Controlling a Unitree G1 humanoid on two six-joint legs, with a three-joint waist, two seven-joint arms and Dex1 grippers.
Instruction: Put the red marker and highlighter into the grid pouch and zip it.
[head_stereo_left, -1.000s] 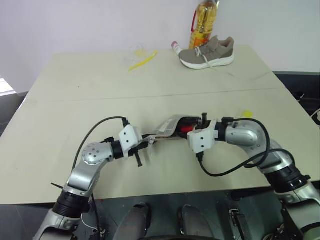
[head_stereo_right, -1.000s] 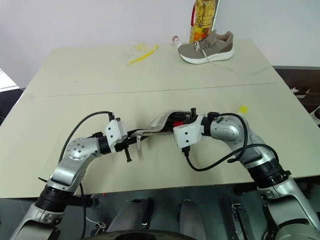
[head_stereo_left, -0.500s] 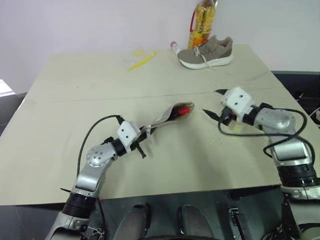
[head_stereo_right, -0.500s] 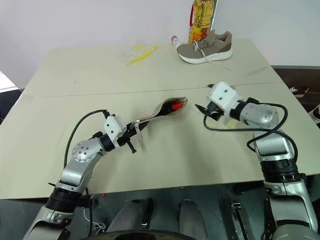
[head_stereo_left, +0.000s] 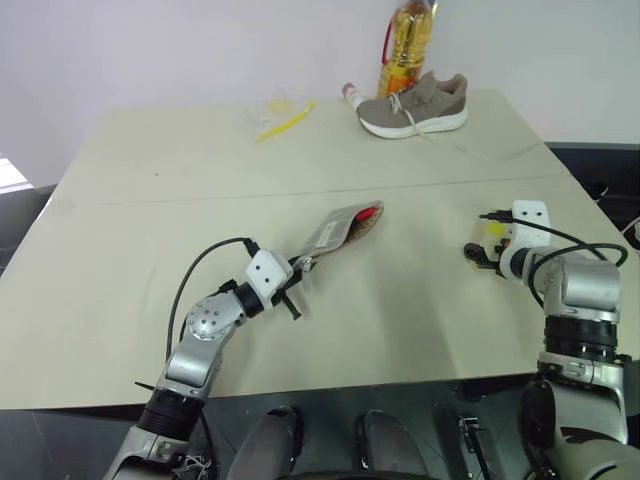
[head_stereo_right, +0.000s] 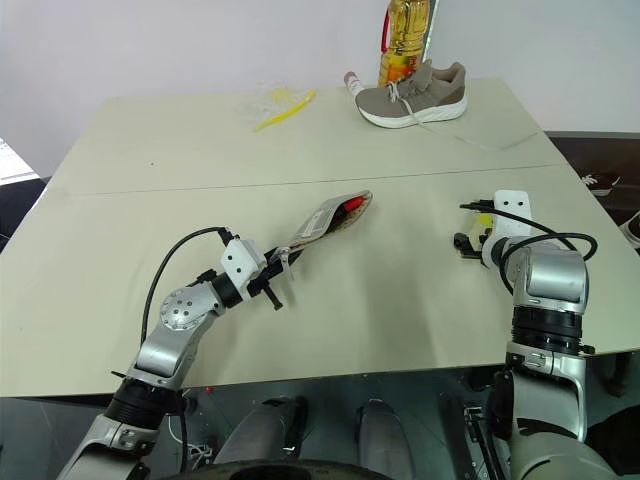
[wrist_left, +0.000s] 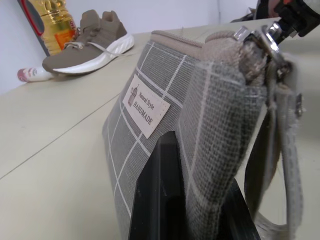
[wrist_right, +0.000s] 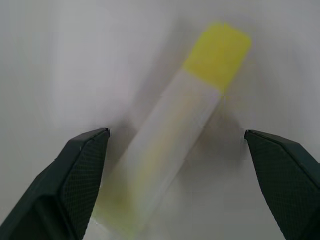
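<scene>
My left gripper (head_stereo_left: 298, 267) is shut on the near end of the grid pouch (head_stereo_left: 335, 232), by the zipper cord, and holds it tilted up off the table. In the left wrist view the pouch (wrist_left: 150, 115) shows its white label. The red marker (head_stereo_left: 370, 213) pokes out of the pouch's open far end. At the right of the table, my right gripper (head_stereo_left: 478, 236) points down, open, over the highlighter (head_stereo_left: 493, 230). The right wrist view shows the pale-yellow highlighter (wrist_right: 185, 115) lying on the table between the two spread fingertips, touching neither.
A brown shoe (head_stereo_left: 414, 103), an oil bottle (head_stereo_left: 406, 50) and a white tube with a red cap (head_stereo_left: 352, 95) stand at the table's far edge. A thin yellow strip (head_stereo_left: 284, 121) lies at the far middle. A seam crosses the table (head_stereo_left: 150, 190).
My right gripper has drawn back from the pouch mouth, swung to the right and tipped downward over the highlighter. The left gripper still holds the pouch, with the red marker left in its mouth.
</scene>
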